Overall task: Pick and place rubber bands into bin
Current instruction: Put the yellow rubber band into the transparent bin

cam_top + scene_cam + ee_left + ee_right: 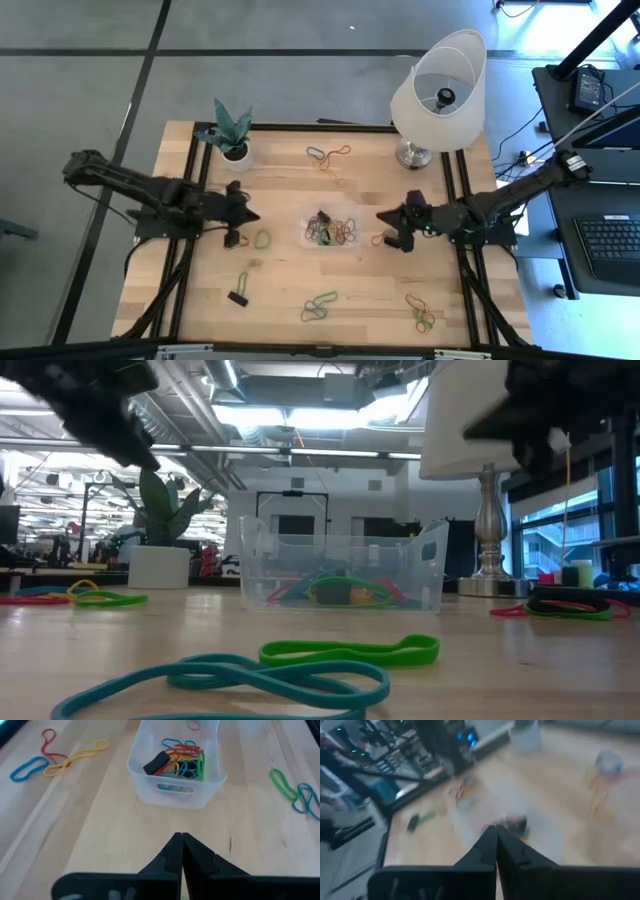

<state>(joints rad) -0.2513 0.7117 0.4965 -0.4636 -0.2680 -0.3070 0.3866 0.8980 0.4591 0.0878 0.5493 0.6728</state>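
**Bands: light, limp, flat on the surface**

Bands (320,305) lie scattered around the bin (330,229), several already inside. Both my left fingers (181,838) and right fingers (495,829) are pressed together, empty. I judge them floppy; pinch one strand from above.

Views: high, straight down over bin (331,229); low, worktop-level, facing bin near; both wrists angled toward bin.

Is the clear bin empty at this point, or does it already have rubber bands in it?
Partly filled. The bin holds a tangle of rubber bands in red, yellow, green and blue, plus a small black piece, seen from the left wrist.
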